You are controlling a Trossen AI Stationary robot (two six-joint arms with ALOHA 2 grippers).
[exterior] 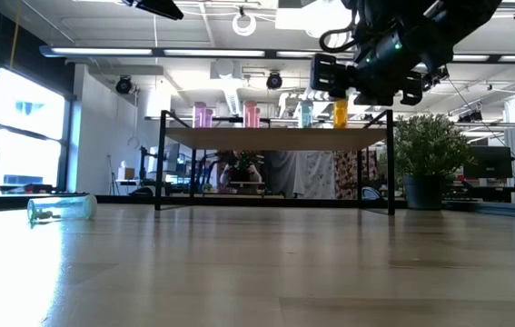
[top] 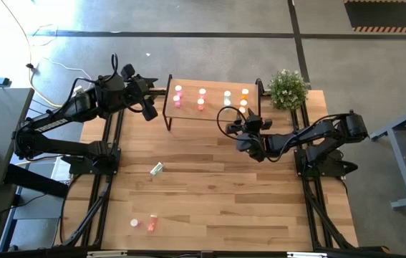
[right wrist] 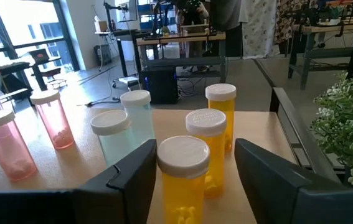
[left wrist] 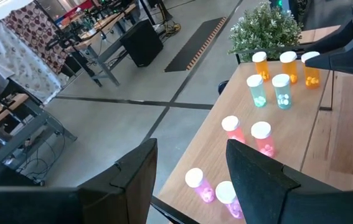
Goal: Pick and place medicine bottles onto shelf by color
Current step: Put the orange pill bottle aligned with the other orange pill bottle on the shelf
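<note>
Placing step: right gripper spread around orange bottle standing on shelf, apparently released; next, lift clear, then fetch bottle lying on worktop

The room was a bright workshop: a grey concrete floor crossed by dark seams, big windows along one side, white ceiling ducts and strip lights overhead. Desks crowded the back, a patterned cloth hung nearby, and a potted plant sat at the table's corner.
</note>
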